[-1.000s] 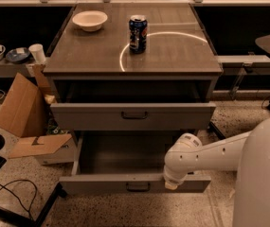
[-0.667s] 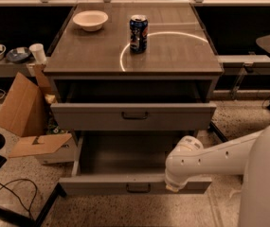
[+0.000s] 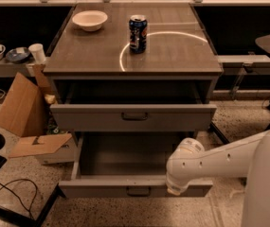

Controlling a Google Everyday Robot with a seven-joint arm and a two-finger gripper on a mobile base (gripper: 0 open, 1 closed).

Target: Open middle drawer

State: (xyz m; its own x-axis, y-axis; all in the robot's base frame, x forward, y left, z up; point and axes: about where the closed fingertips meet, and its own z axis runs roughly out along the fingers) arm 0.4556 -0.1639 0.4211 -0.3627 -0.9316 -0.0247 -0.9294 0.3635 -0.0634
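Grey, flat and matte, the low front panel of the wide middle drawer (image 3: 101,189) stands well forward of the cabinet body, one level below the top drawer, with its shallow rectangular box exposed. A small dark bar handle (image 3: 138,191) sits at the centre of that panel. The gripper (image 3: 174,189), at the end of the smooth, rounded white robot arm (image 3: 220,157), is at the top edge of this front panel, just right of the small dark bar handle. Whether it is spread or pressed together, and whether it grips the panel, cannot be told from this view.

Above, the taller-fronted grey top drawer (image 3: 87,119) projects a short way from the cabinet and carries a wider dark bar handle (image 3: 134,116).

The brown wood-grain worktop (image 3: 182,60) is flat, rectangular and slightly glossy, with a bright ring of reflected light (image 3: 182,32) on it. A shallow round white bowl (image 3: 90,20) stands near the rear left corner. A dark blue cylindrical drinks can (image 3: 138,33) stands upright near the centre, at the left side of the ring and well apart from the bowl.

Left of the cabinet, a brown cardboard box (image 3: 23,103) with open flaps rests on the speckled terrazzo floor (image 3: 248,122), near the left end of the top drawer
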